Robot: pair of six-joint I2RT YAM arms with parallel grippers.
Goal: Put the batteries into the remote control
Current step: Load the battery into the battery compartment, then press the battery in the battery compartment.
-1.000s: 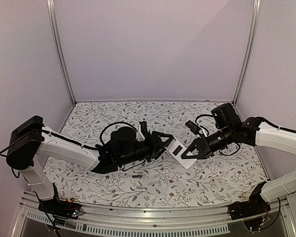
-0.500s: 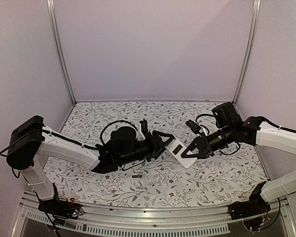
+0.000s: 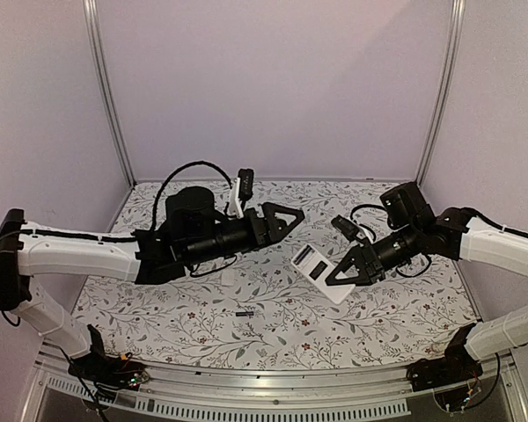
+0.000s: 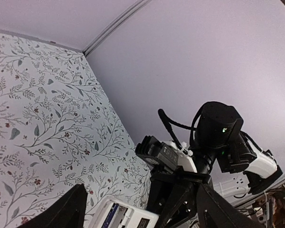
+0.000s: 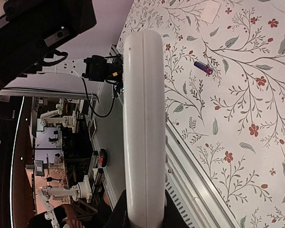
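Withdrawn up-left from the remote control (image 3: pixel 315 266), left gripper (image 3: pixel 286 217) stands wide open — empty. Right gripper (image 3: pixel 345 269) clamps the remote control's end, clear of the table (image 3: pixel 158 303). Count: one remote control, one battery (image 3: pixel 244 312) lying on the table.

Left arm (image 3: pixel 70 255) and right arm (image 3: pixel 502 242): white tubular shells between black joint housings. Left hand (image 3: pixel 286 218) and right hand (image 3: pixel 336 274): black, with triangular open-frame fingers. A black cable (image 3: pixel 189 166) loops above the left wrist; a second cable (image 3: pixel 361 210) curls at the right wrist.
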